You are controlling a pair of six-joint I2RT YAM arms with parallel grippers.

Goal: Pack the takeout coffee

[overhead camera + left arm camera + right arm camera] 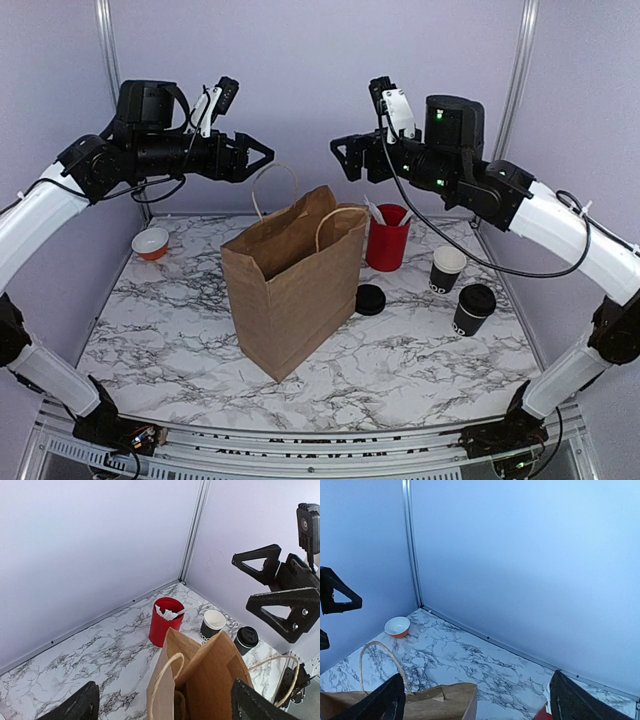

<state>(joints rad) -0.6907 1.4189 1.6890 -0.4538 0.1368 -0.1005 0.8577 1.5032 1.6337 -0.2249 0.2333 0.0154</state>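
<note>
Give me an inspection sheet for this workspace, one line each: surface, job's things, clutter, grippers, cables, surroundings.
Surface: marble-patterned table, no spills seen.
Job's things: open black cup upright right of the paper bag, outside it; bag upright, mouth open.
Clutter: red cup, lidded black cup, loose lid, bowl.
Grippers: left gripper and right gripper open, empty, above the bag.
Cables: black cable looping off the right arm.
Surroundings: plain walls, metal posts.

A red cup [386, 245] with white sticks in it stands on the marble table [400, 370], low under the right gripper [338, 160]. A flat black lid [370, 299] lies near the cup. A black cup with a lid on [473, 310] stands further to that gripper's right. A small orange bowl [151, 243] sits low down, off to the left of the left gripper [262, 158].
</note>
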